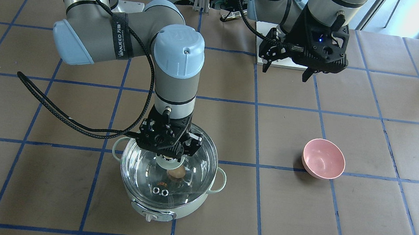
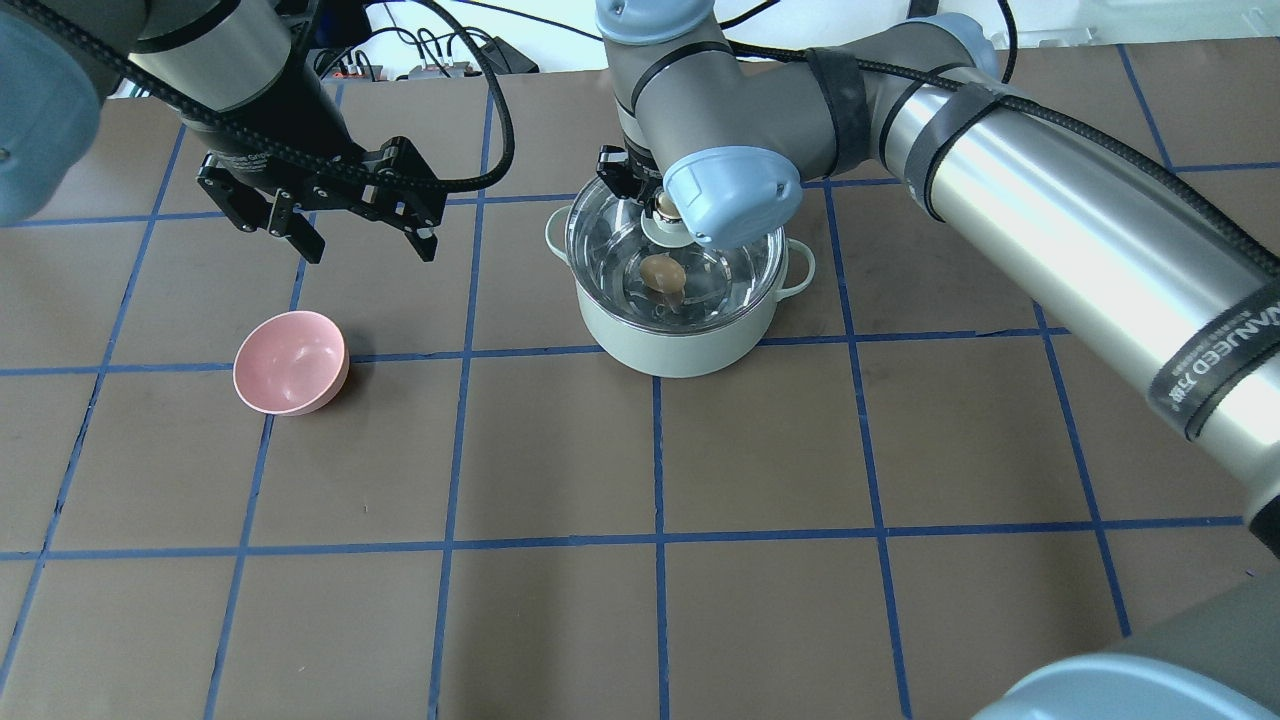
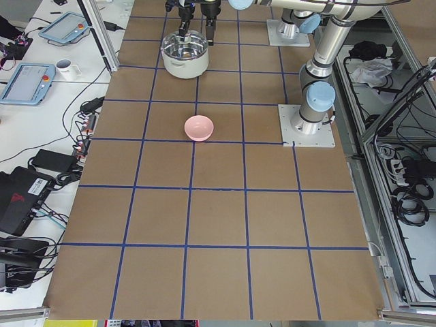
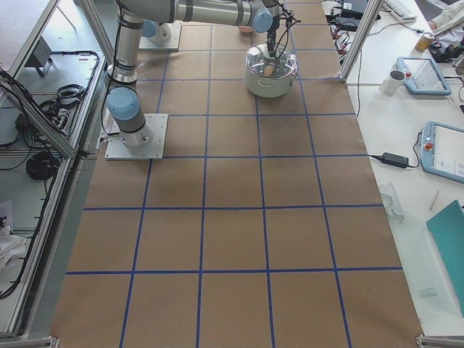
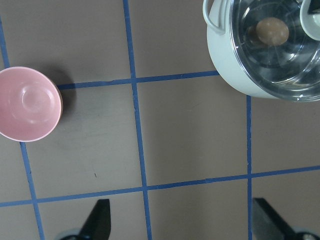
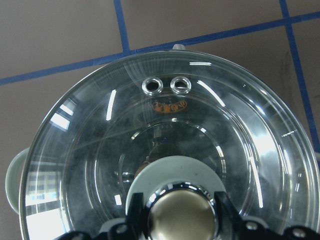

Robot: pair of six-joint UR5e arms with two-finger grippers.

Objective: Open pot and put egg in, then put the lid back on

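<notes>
The mint-green pot (image 1: 169,206) stands on the table, also in the overhead view (image 2: 680,345) and the left wrist view (image 5: 227,65). The clear glass lid (image 1: 141,168) lies on its rim, with two vent holes towards the pot's front knob. The tan egg (image 1: 177,173) lies inside on the steel bottom, seen through the glass (image 2: 663,272) (image 5: 272,31). My right gripper (image 1: 168,156) stands straight down over the lid's centre, shut on the beige knob (image 6: 181,220). My left gripper (image 2: 370,253) is open and empty, high above the table behind the pink bowl.
A small pink bowl (image 2: 290,362) sits empty to the pot's left in the overhead view, about two grid squares away (image 1: 324,158). The brown table top has blue tape grid lines. The right arm's cable (image 1: 58,113) loops beside the pot.
</notes>
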